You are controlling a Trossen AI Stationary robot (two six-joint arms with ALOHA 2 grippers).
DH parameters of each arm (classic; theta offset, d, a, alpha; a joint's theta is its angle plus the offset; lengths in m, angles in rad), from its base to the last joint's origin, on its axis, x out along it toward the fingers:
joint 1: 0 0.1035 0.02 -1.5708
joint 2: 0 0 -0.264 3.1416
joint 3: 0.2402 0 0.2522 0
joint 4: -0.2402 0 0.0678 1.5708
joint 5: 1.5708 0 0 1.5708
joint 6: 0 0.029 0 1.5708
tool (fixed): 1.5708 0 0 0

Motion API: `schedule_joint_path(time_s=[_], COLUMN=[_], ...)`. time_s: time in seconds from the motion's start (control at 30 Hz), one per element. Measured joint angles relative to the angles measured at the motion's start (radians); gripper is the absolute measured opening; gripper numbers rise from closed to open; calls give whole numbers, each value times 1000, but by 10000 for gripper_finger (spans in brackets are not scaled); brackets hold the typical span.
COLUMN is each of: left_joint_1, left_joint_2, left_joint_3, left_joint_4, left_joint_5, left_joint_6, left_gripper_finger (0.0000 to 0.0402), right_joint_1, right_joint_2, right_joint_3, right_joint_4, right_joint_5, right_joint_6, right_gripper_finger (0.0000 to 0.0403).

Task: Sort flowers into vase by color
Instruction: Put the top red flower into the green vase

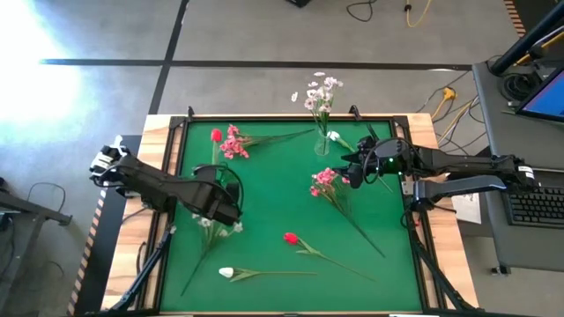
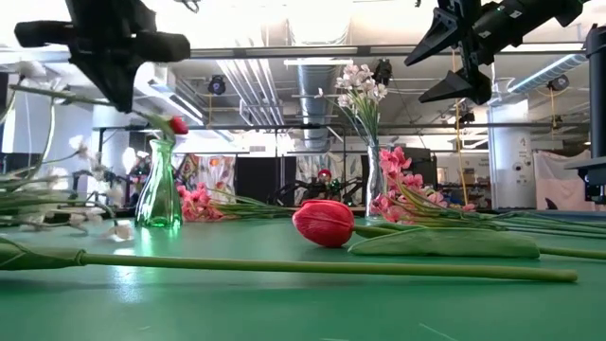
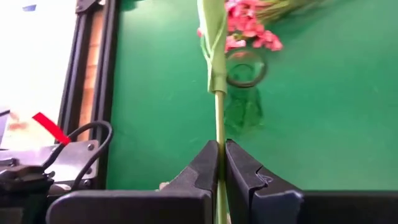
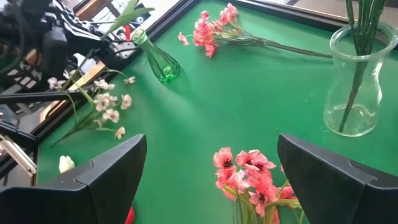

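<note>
Near left table edge: left gripper clamps tulip stem | right gripper spread wide

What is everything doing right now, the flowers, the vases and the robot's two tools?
Left tool: shut on a red tulip's stem.
Right tool: open, above the middle pink flower.
White spray: lying flat.
Green vase: upright, empty.
Clear vase: upright, holding stems.
Other red tulip: lying flat.
White bud: lying flat.
Middle pink flower: lying flat.
</note>
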Motion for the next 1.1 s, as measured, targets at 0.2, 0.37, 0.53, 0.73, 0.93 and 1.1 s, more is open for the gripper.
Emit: schedule_joint_path(time_s=[0.2, 0.37, 0.53, 0.73, 0.93, 1.1], left_joint_1=[-13, -80, -190, -323, -404, -438], left_joint_2=[0, 0, 0, 0, 0, 1], left_joint_3=[71, 144, 216, 239, 239, 239], left_joint_4=[0, 5, 19, 67, 114, 313], left_joint_5=[0, -84, -278, -568, -680, -523], left_joint_6=[100, 220, 362, 463, 464, 635], left_gripper_finger=[0, 0, 0, 0, 0, 0], right_joint_1=[0, 0, 0, 0, 0, 0], right_joint_2=[0, 0, 0, 0, 0, 0], right_joint_3=[0, 0, 0, 0, 0, 0], right_joint_4=[0, 0, 0, 0, 0, 9], right_joint_5=[0, 0, 0, 0, 1, 2], right_joint_6=[0, -6, -7, -8, -8, -8], right_gripper_finger=[354, 354, 354, 354, 354, 354])
